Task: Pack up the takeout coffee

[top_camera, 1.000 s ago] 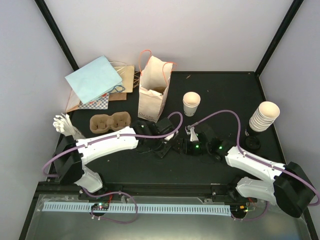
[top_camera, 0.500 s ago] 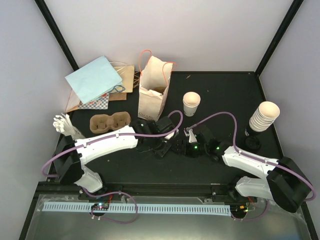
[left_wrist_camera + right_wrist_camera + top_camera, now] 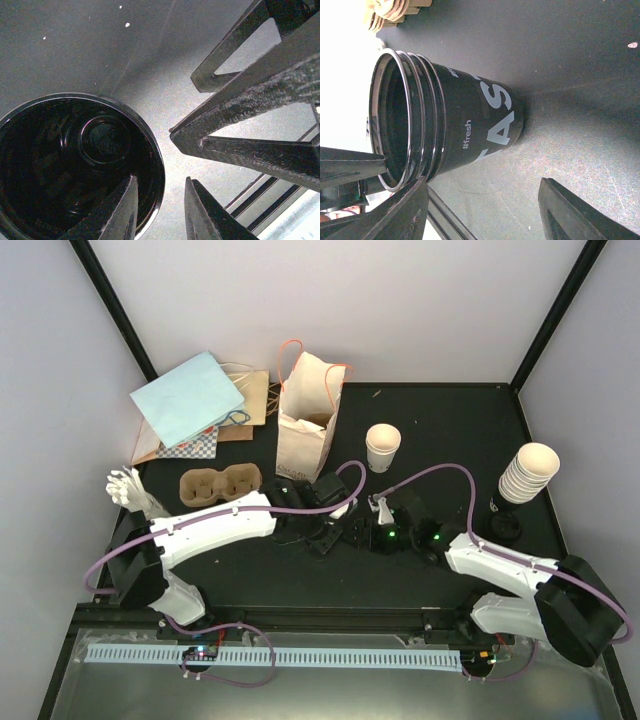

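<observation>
The left pincer [image 3: 160,179] stands narrow astride the rim of the black cup [image 3: 465,125]; the right pincer [image 3: 484,182] stands partly open, holding nothing. A rim-only pinch could tip it on the counter [image 3: 570,75]. The cream coffee cup [image 3: 383,447] stands near the bag [image 3: 305,430] (only the overhead shows it; only wrists show the black cup).

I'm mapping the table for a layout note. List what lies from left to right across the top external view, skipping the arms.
brown pulp cup tray → printed paper bag with orange handles → single open paper cup → stack of paper cups
</observation>
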